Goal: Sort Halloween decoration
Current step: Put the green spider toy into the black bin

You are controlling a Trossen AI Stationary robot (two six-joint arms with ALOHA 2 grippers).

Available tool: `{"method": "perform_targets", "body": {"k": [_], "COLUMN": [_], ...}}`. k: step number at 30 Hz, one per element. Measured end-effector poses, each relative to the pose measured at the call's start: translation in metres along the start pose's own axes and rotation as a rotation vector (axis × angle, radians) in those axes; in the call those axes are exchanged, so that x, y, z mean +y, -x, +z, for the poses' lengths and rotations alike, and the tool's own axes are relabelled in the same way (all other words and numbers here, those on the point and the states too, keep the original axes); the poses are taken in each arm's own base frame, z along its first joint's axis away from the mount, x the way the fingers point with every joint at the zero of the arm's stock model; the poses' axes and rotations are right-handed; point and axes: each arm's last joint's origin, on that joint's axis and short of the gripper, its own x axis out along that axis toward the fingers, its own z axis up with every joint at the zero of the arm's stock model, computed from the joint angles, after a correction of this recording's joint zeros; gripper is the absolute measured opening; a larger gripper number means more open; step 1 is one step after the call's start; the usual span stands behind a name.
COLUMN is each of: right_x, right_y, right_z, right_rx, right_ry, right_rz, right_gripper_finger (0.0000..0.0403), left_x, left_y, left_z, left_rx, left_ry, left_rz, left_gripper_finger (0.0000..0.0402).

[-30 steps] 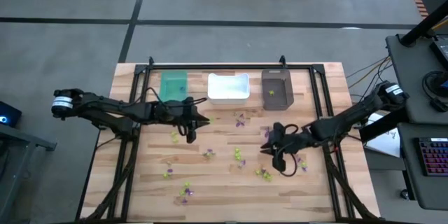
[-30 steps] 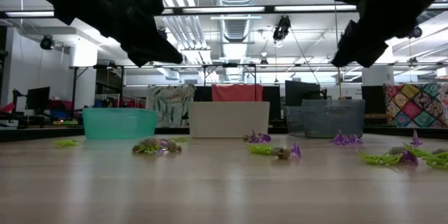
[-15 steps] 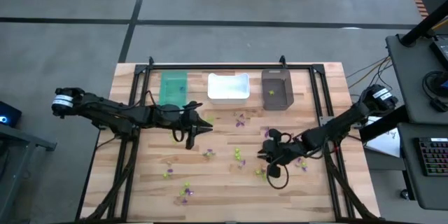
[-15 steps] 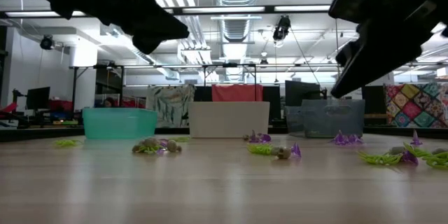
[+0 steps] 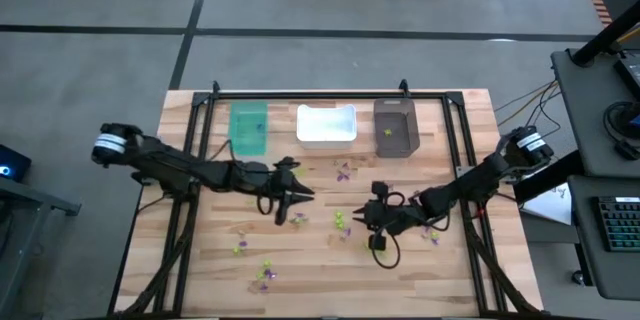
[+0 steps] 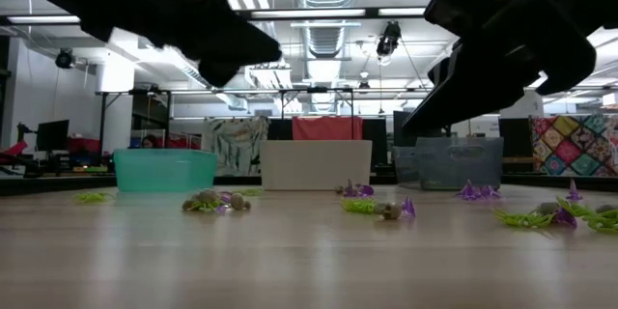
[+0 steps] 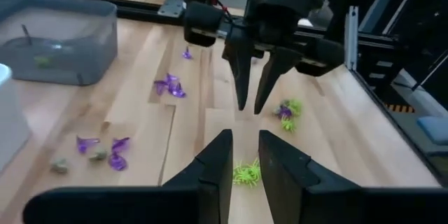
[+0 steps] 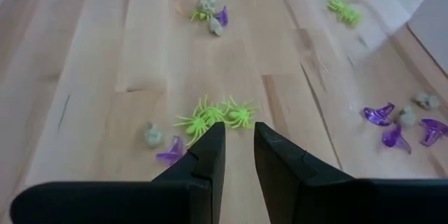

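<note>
Lime-green, purple and pale grey trinkets lie scattered over the wooden table, most of them on the side of the white bin that faces the arms. That white bin stands at the table's far edge between a teal bin and a dark bin, the three in a row and just apart; a speck of green shows inside the dark one.

Well in front of the white bin, the left gripper hangs above the boards, its fingers a narrow gap apart with nothing between them. In the left wrist view a lime-green spider lies on the wood just past those fingertips.

Also in front of the white bin, a little toward the dark bin's side, the right gripper points at the left one, near it but apart. Its fingers stand slightly apart and empty. The right wrist view shows three green spiders just ahead of the tips, with a grey trinket and a purple one beside them. In the low view both grippers are clear of the tabletop.
</note>
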Motion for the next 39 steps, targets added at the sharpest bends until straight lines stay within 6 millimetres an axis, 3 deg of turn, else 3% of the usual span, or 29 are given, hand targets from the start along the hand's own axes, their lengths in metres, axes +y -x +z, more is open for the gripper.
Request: {"method": "perform_targets", "body": {"k": [12, 19, 28, 39], "right_x": [0.000, -0.002, -0.013, -0.017], "right_y": [0.000, -0.001, -0.009, -0.011], "right_z": [0.000, 0.001, 0.002, 0.003], "right_rx": [-0.004, -0.005, 0.075, 0.076], "right_ry": [-0.043, -0.278, -0.686, -0.709], "right_rz": [-0.001, -0.005, 0.081, 0.084], "right_gripper_finger": [0.0068, 0.0068, 0.0068, 0.0068], "left_x": [0.003, 0.001, 0.002, 0.003], "left_y": [-0.069, -0.094, -0.103, -0.106], "left_z": [-0.030, -0.041, -0.051, -0.058], "left_rx": [0.184, 0.231, 0.276, 0.293], "left_ry": [-0.012, -0.029, -0.071, -0.071], "left_rz": [0.036, 0.023, 0.014, 0.016], "left_gripper_finger": [0.0038, 0.0038, 0.0038, 0.0038]}}
